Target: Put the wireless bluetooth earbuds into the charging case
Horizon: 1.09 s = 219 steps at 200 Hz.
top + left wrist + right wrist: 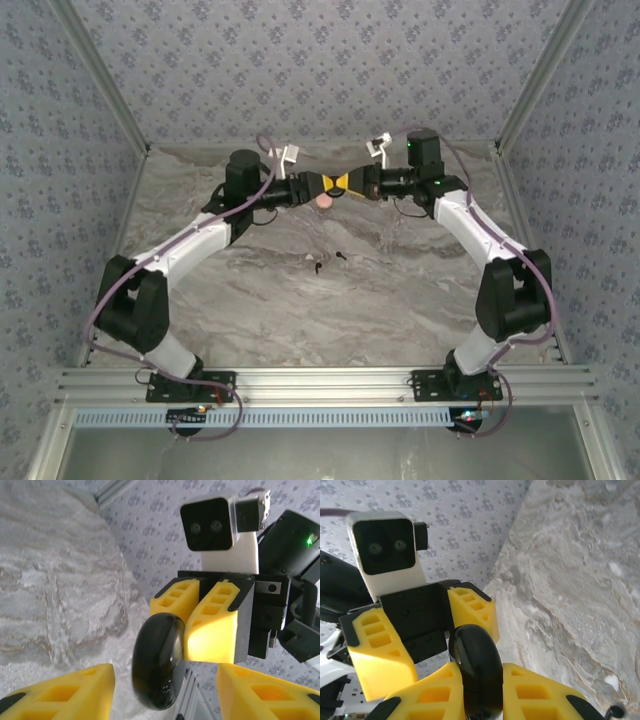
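Right wrist, charging case (477, 670) cut off below

Two earbuds, tiny, black, stemmed: nearer earbud (318, 268), farther earbud (341, 255). One charging case (157, 662), glossy black, rounded. One marbled tabletop (400, 290). Two robot arms: left arm (190, 250), right arm (470, 225). Two wrist cameras: left wrist camera (385, 542), right wrist camera (207, 524).

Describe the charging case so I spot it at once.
At the far middle of the marble table, the right tool pinches it. It's the glossy, rounded black charging case, far bigger than the two tiny earbuds lying on the surface nearby.
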### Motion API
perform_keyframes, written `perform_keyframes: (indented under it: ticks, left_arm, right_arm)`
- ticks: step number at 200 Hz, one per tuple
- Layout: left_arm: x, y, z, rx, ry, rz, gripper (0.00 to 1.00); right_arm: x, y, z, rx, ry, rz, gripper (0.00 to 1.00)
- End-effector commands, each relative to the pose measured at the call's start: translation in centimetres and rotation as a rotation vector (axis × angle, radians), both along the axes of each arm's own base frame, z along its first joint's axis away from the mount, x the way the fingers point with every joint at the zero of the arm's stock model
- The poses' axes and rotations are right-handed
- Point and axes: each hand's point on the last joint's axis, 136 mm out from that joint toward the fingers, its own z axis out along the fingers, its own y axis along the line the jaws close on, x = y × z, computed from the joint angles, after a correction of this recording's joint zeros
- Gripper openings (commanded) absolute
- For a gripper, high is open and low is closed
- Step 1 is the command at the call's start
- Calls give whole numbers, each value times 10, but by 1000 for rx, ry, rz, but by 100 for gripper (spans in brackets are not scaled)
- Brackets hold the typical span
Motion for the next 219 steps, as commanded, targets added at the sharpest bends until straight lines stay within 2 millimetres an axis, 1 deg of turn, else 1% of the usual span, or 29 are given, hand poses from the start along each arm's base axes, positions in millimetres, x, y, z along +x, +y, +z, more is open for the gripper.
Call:
perform_keyframes:
  ticks: [1,22,42,73,92,164,192,219]
  left_arm:
    - [0,9,28,-58,-59,76,56]
    - [-3,14,37,-93,-87,106,58]
    - [-12,12,49,-108,-131,95,58]
    - [-19,10,60,-109,-172,81,58]
    - [-21,11,63,-116,-184,80,57]
    - [-23,10,71,-138,-199,75,46]
    - [-23,9,70,-136,-194,76,42]
    - [-24,9,69,-136,-194,76,40]
  right_arm:
    - [-4,-2,41,49,-85,-35,18]
    - [-8,1,57,62,-116,-49,18]
    - [-11,5,68,78,-131,-58,18]
    - [-15,11,76,97,-142,-50,19]
    - [-18,15,78,103,-148,-37,19]
    - [-22,20,79,107,-146,-21,19]
    - [-24,22,78,107,-146,-14,19]
    - [-26,23,77,104,-143,-8,19]
